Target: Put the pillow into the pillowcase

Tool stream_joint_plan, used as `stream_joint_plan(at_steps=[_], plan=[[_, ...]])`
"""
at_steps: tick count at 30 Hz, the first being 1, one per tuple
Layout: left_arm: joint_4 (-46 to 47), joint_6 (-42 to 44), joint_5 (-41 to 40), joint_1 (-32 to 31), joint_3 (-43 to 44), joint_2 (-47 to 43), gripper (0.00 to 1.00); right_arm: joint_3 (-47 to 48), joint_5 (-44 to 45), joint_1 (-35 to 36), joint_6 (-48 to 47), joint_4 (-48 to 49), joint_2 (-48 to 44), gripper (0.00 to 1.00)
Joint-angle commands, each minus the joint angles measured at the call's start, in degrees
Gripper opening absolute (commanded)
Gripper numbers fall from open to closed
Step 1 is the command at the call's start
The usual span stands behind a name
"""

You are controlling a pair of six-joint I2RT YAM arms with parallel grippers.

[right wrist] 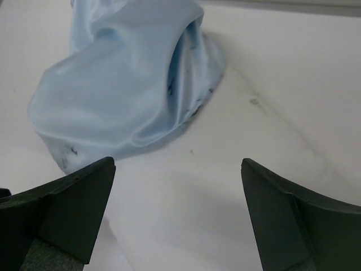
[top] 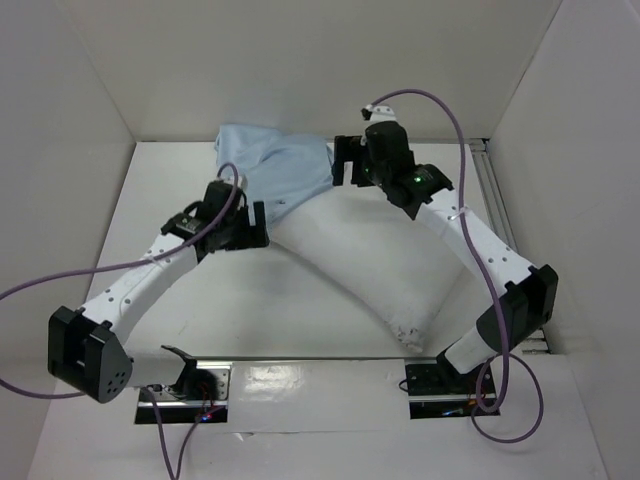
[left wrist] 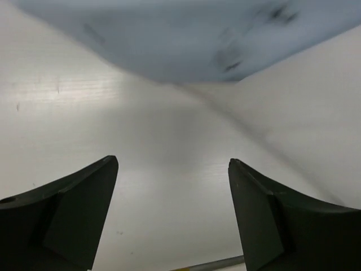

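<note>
Two grippers, both with fingers spread wide and holding nothing; the pillow (top: 370, 270) lies slantwise on the counter (top: 250, 325), running from centre out toward five o'clock; its far end is covered by the pillowcase (top: 275, 165), bunched at eleven o'clock; left gripper (top: 255, 225) hovers at the case's seven o'clock edge, right gripper (top: 345, 160) at its three o'clock.

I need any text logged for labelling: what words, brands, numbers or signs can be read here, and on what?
No readable text in any view.
On the pillowcase: small dark specks only, marks rather than letters.
On the pillow: plain white, no label showing.
On the left arm and the right arm: no lettering legible.
</note>
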Motion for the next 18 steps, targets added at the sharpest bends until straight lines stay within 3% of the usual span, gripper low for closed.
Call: stream_joint_plan(at_steps=[1,4,9,18], plan=[[13.9,-4.7,-2.9,0.6,-12.5,-5.9,0.94,1.9,0.1,2.9,-2.3,-2.4,1.8,1.0],[20.2,-6.5,-4.6,2.6,-20.9,-6.8,0.94,1.9,-1.0,3.4,-2.3,-3.1,3.1,1.0],[29.4,-7.1,-5.1,4.9,-24.7,-0.5,0.91,1.3,-2.1,3.4,-2.3,-3.6,3.2,1.0],[41.2,-4.7,-5.0,5.4,-18.4,15.3,0.87,-3.2,-3.4,3.4,-3.5,-9.2,1.1,1.0]])
